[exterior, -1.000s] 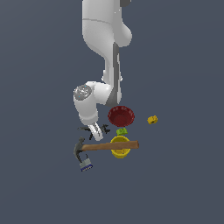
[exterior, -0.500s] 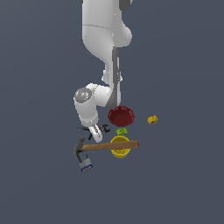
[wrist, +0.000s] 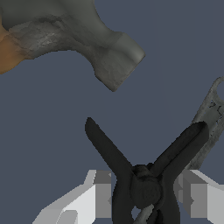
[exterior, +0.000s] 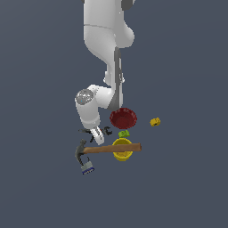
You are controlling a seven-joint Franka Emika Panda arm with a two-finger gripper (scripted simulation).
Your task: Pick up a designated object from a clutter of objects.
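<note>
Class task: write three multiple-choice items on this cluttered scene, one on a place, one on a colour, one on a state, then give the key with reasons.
1. Where does the hammer's handle lie?
A. across the yellow cup
B. inside the red bowl
C. on the padlock

2. What colour is the bowl?
A. green
B. red
C. blue

3. How does the gripper stand to the black clamp?
A. far above it
B. its fingers on either side of it
C. beside the yellow cup

Key:
1 A: the hammer crosses the yellow cup.
2 B: the bowl is dark red.
3 B: the wrist view shows the gripper flanking the black clamp.
</note>
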